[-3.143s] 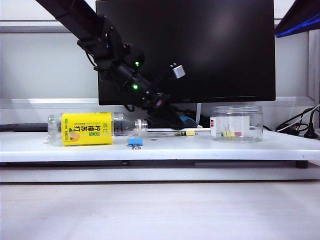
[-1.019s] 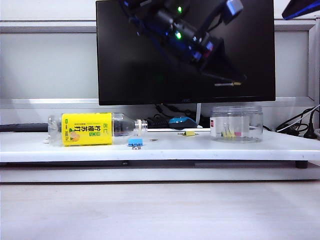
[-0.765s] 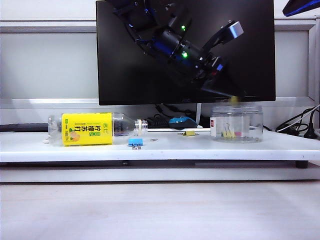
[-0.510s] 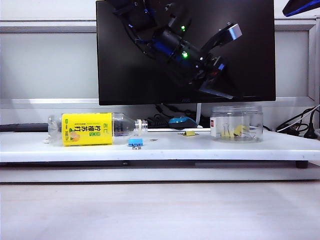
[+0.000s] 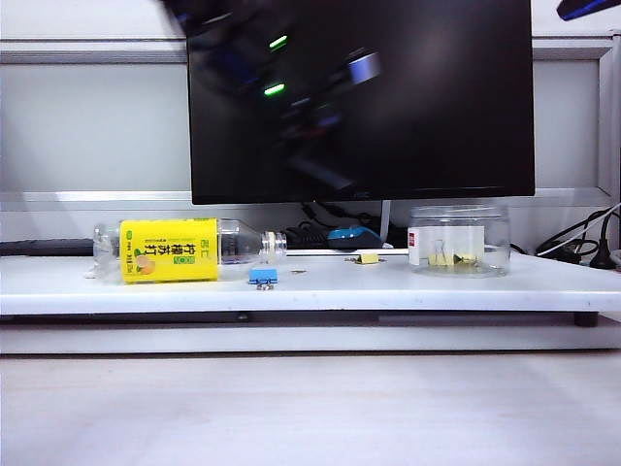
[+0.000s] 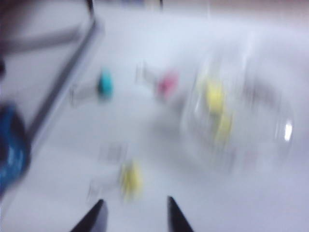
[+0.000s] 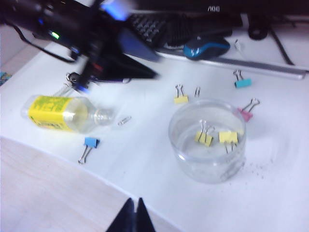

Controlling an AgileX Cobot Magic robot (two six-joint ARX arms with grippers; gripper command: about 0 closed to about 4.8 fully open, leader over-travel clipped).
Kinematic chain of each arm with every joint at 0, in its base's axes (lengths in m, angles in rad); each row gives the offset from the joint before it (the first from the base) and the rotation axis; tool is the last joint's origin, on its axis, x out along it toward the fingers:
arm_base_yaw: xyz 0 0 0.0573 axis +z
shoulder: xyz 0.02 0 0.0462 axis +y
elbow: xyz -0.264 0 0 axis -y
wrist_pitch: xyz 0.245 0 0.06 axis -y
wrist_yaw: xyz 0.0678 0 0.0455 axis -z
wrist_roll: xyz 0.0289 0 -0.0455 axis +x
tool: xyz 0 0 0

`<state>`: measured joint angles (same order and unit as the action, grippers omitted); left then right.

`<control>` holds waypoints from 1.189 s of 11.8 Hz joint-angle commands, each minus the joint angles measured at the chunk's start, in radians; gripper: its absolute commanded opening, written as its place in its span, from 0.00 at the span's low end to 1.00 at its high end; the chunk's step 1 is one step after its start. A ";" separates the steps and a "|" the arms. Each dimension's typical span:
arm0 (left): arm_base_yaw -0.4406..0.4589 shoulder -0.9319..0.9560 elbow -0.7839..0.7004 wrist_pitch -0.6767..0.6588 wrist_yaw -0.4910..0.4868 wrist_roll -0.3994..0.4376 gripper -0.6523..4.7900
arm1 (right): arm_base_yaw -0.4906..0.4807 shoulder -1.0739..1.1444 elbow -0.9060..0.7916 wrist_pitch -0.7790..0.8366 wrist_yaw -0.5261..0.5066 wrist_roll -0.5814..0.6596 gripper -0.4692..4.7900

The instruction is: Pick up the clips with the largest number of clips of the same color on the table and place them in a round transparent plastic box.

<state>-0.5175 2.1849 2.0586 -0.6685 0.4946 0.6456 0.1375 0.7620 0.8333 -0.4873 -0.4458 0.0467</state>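
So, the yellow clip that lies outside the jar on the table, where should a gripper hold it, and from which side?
Likely from above. The yellow clip lies flat beside the round transparent plastic box, with its wire handles pointing away from the box. Close across the yellow body, not the thin wires. The left gripper has open jaws; the right gripper is shut.

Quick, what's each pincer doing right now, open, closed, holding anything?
Left pincer: open and empty, above the table near a loose yellow clip.
Right pincer: shut, holding nothing, hovering over the table's front edge.
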 commanded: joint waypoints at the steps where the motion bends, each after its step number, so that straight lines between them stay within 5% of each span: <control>1: 0.095 0.002 0.004 -0.090 0.214 0.193 0.44 | 0.001 -0.006 0.004 -0.021 -0.005 -0.002 0.11; 5: 0.088 0.051 0.004 -0.026 0.238 0.192 0.44 | 0.003 -0.006 0.004 -0.017 -0.066 0.010 0.11; 6: 0.044 0.079 0.004 0.018 0.114 0.124 0.45 | 0.007 -0.007 0.004 -0.018 -0.077 0.025 0.11; 8: 0.003 0.090 0.004 0.037 0.058 0.166 0.46 | 0.007 -0.007 0.004 -0.018 -0.077 0.029 0.11; 10: -0.023 0.090 0.005 0.105 -0.091 0.078 0.69 | 0.007 -0.007 0.004 -0.017 -0.077 0.031 0.11; 14: -0.029 0.131 0.004 0.129 -0.139 -0.094 0.70 | 0.007 -0.007 0.004 -0.012 -0.077 0.031 0.11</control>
<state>-0.5434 2.3123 2.0594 -0.5491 0.3515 0.5911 0.1444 0.7582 0.8330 -0.5148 -0.5186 0.0742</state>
